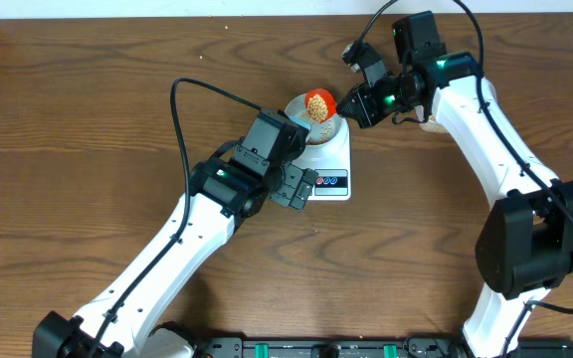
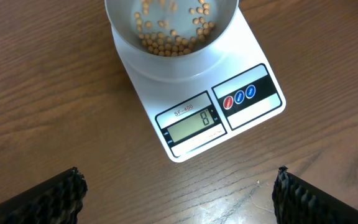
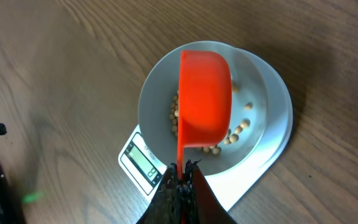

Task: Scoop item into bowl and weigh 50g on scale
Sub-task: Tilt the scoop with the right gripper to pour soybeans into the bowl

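Right gripper [image 3: 180, 174], fingers clamped shut on the handle of a red scoop [image 3: 205, 93], holds the cup tilted over the pale bowl [image 3: 146, 106]. The bowl sits on the white scale [image 2: 185, 81], with a thin scatter of tan beans [image 2: 166, 40] inside. The display [image 2: 191, 124] seems to show a single digit, so the fifty-gram target looks far off and more scooping likely remains. Left gripper [image 2: 178, 186] hovers over the table [image 2: 42, 93] near the scale, fingers spread wide, holding nothing.
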Controlling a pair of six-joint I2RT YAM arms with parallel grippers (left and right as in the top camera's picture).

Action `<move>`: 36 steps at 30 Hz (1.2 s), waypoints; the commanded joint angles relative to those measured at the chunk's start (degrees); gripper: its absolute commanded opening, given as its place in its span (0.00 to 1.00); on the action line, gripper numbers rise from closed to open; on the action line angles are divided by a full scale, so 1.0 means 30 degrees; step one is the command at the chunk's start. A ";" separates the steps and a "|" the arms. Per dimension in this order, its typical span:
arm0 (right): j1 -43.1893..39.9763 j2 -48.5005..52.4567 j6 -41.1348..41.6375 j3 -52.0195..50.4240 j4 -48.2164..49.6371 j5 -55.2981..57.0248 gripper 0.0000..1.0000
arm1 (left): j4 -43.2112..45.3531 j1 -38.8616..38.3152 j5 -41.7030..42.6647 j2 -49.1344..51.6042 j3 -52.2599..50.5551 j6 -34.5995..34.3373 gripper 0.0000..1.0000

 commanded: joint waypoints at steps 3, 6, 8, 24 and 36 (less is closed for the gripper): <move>0.0153 -0.0801 -0.0765 0.0036 -0.0007 0.0372 0.01 | -0.0044 0.0058 0.0007 0.0015 0.0058 -0.0029 0.98; 0.0153 -0.0969 -0.0867 0.0036 0.0000 0.0685 0.01 | -0.0051 0.0058 0.0007 0.0015 0.0058 -0.0029 0.98; 0.0153 -0.1064 -0.1005 0.0036 -0.0015 0.0743 0.01 | -0.0051 0.0058 0.0007 0.0015 0.0058 -0.0022 0.98; 0.0168 -0.1486 -0.1202 0.0036 -0.0153 0.1239 0.01 | -0.0044 0.0058 0.0007 0.0015 0.0058 -0.0029 0.98; 0.0168 -0.1501 -0.1195 0.0036 -0.0240 0.1231 0.01 | -0.0044 0.0058 0.0007 0.0015 0.0058 -0.0029 0.98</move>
